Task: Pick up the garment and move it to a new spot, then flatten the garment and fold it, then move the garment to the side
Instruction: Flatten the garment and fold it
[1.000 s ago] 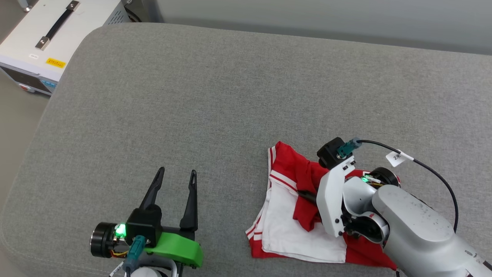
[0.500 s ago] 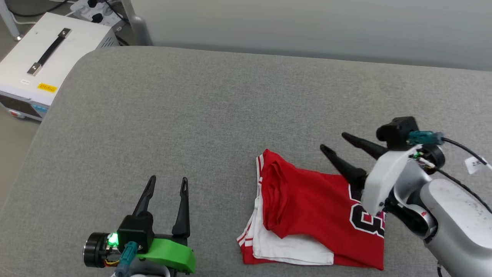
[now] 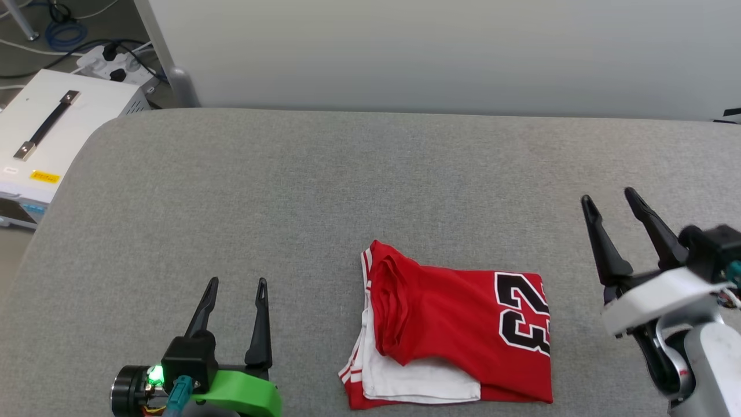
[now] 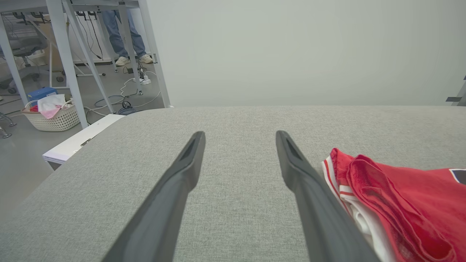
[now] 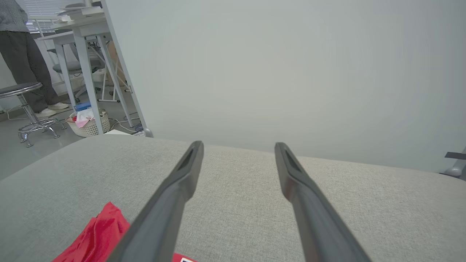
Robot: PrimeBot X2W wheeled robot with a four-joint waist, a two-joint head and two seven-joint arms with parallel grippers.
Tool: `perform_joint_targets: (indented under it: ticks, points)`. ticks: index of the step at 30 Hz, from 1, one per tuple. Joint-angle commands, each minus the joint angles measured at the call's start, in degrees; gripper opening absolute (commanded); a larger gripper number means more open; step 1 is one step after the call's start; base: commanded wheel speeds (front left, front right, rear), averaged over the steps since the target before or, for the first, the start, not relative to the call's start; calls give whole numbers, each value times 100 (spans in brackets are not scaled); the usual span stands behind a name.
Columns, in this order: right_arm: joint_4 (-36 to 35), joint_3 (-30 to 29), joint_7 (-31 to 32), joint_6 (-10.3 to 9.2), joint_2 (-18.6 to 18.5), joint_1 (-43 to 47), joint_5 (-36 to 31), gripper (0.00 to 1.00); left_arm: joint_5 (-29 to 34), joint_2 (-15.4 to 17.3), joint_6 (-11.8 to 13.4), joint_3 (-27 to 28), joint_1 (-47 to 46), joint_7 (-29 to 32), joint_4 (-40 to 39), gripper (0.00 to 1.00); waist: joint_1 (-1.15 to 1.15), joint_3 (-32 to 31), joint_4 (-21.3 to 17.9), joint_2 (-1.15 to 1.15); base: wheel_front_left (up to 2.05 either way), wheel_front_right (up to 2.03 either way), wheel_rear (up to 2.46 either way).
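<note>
One grey counter (image 3: pixel 289 191) carried the folded garment (image 3: pixel 451 324), lying between my grippers. The head view gave me its black numerals, the left wrist view its striped trim. Both the left gripper (image 3: pixel 238 281) and right gripper (image 3: pixel 608 194) stood released, empty.

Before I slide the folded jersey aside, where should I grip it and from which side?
Probably the right edge of the garment, beside the numerals, approached from the right with the open right gripper, which sits nearest. That edge lies straight and flat. The left edge is bunched layers with the white sleeve poking out, so a pinch there might catch only some of them.
</note>
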Motion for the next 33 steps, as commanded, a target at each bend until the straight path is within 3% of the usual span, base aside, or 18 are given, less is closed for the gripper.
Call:
perform_joint_targets:
  ticks: [1,8,17,33]
  points:
    - [-73,-179,-175,-4,135,196,-207,100,40,-29,-35,25,99,-34,-23,100,0,-63,-57,0,0,0,0]
    - [-428,-661,-558,-4,681,874,-985,100,83,-28,-16,111,199,-34,-67,100,0,-164,-132,0,0,0,0]
    - [-908,-859,-624,-4,1179,1629,-1347,100,103,-28,2,103,313,-34,-115,100,0,-272,-139,0,0,0,0]
    - [-1208,-1047,-626,-4,1377,2107,-1691,100,102,-29,15,76,426,-34,-97,100,0,-312,-111,0,0,0,0]
